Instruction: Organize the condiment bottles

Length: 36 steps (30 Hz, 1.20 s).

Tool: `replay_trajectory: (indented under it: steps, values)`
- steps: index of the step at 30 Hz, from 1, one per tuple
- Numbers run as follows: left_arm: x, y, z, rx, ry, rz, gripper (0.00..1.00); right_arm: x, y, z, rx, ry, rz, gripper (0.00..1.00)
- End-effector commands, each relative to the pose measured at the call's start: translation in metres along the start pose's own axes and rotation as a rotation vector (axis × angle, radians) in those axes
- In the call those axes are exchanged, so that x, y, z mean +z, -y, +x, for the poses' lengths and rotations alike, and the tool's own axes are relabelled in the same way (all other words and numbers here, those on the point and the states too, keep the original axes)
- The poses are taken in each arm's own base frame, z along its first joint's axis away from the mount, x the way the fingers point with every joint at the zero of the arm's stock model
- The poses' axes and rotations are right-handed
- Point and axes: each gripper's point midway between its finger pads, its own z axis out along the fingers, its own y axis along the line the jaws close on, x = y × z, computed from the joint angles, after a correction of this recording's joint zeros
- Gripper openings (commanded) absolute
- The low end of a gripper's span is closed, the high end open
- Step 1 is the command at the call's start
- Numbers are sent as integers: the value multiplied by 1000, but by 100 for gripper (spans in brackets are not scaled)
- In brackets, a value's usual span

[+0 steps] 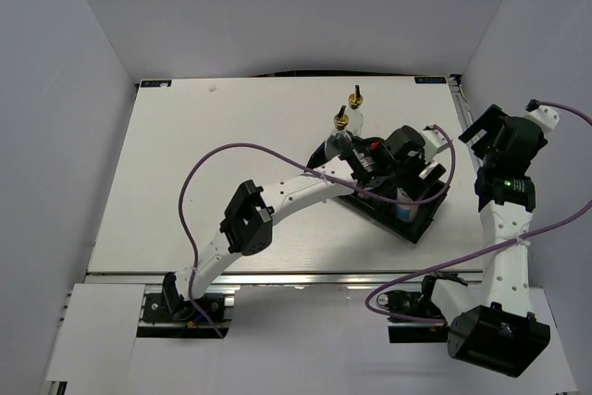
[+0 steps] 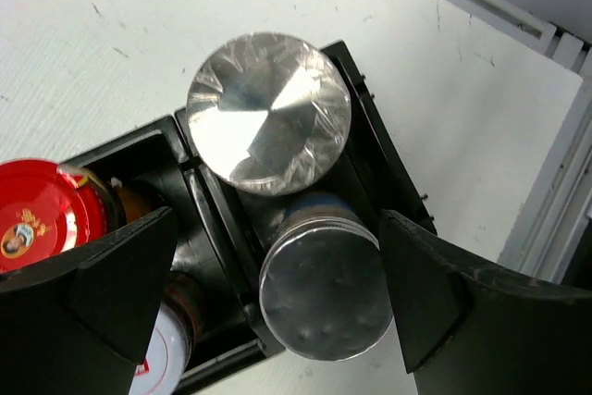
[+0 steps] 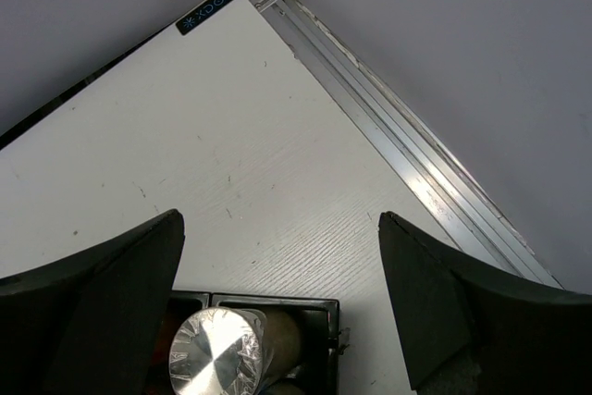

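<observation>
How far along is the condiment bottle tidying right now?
Done: silver-lidded jar, blue-banded bottle, red-capped jar and white-lidded jar sit in the black tray. In hand: nothing; left pincer and right pincer are open. Left: nothing; two gold-pourer bottles stand in the black tray too.

Two clear glass bottles [image 1: 341, 123] with gold pourers stand upright, close together, at the left end inside the black tray [image 2: 381, 159]. Inside the tray, the silver-lidded jar [image 2: 268, 113] stands upright, with the blue-banded bottle [image 2: 321, 289] at its 5 o'clock. The red-capped jar [image 2: 42, 215] sits at its 8 o'clock in the neighbouring compartment, and the white-lidded jar [image 2: 166, 355] is at 5 o'clock from that.
</observation>
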Motion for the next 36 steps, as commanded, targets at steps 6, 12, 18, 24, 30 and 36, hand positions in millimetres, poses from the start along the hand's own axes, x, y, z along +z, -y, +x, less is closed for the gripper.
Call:
replay_trajectory:
  steps: [6, 12, 18, 24, 30, 36]
  values:
    - [-89, -7, -68, 31, 135, -32, 98, 5, -8, -2, -16, 19, -52, 89]
    - [-133, -38, -103, 1, 213, -131, 98, 6, -11, -3, -17, 12, -69, 89]
    - [-204, -114, -111, -119, 273, -339, 98, 15, -12, -1, -33, -1, -63, 89]
    - [-341, -235, -48, -393, 461, -748, 98, 20, -14, -5, -23, -34, -49, 89]
    - [-429, -319, 47, -641, 542, -1033, 98, 23, -7, -3, -20, -33, -8, 89]
    - [-428, -347, 86, -670, 469, -1131, 98, 25, -8, -10, -8, 6, -10, 90]
